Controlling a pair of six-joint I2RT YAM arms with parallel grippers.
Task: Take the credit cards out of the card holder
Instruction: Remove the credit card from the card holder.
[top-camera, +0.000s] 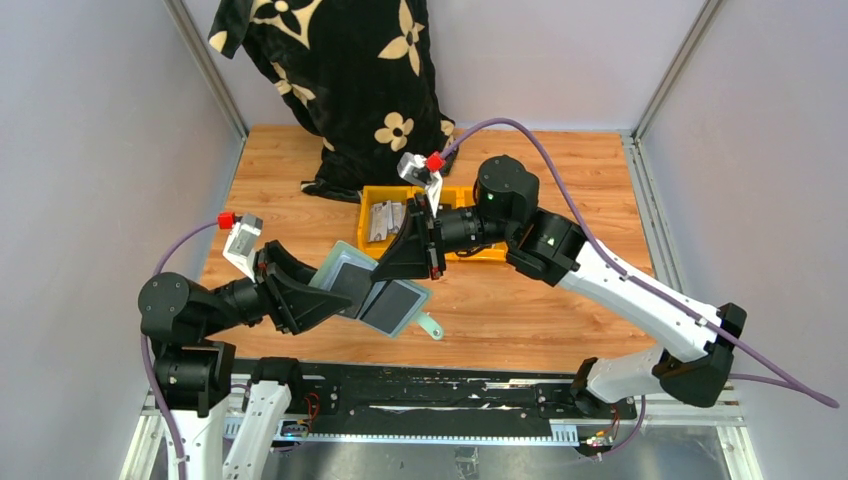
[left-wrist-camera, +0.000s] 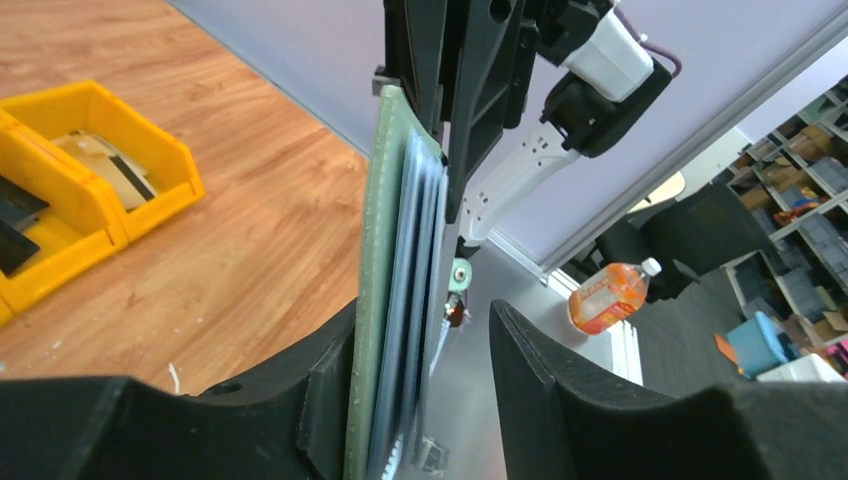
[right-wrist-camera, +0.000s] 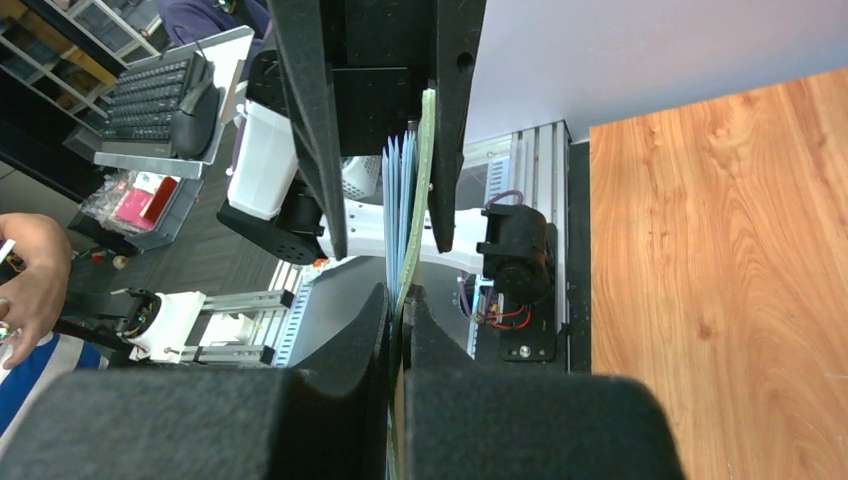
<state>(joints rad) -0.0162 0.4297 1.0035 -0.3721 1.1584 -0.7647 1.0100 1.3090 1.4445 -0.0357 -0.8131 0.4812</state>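
The sage-green card holder (top-camera: 372, 296) hangs open above the table's near middle, its snap tab (top-camera: 431, 328) pointing down. Dark credit cards (top-camera: 396, 304) sit in its pale inner pockets. My right gripper (top-camera: 408, 256) is shut on the holder's upper edge; in the right wrist view its fingers (right-wrist-camera: 345, 330) pinch the green wall (right-wrist-camera: 427, 150). My left gripper (top-camera: 325, 290) stands open around the other half. In the left wrist view the holder (left-wrist-camera: 380, 300) rests edge-on against one finger (left-wrist-camera: 325, 370), and the other finger (left-wrist-camera: 530, 370) stands apart from it.
Yellow bins (top-camera: 456, 194) stand behind the grippers at mid-table, with flat cards lying inside (top-camera: 385, 220); the bins (left-wrist-camera: 120, 200) also show in the left wrist view. A black floral bag (top-camera: 350, 80) leans at the back. Metal frame posts line both sides.
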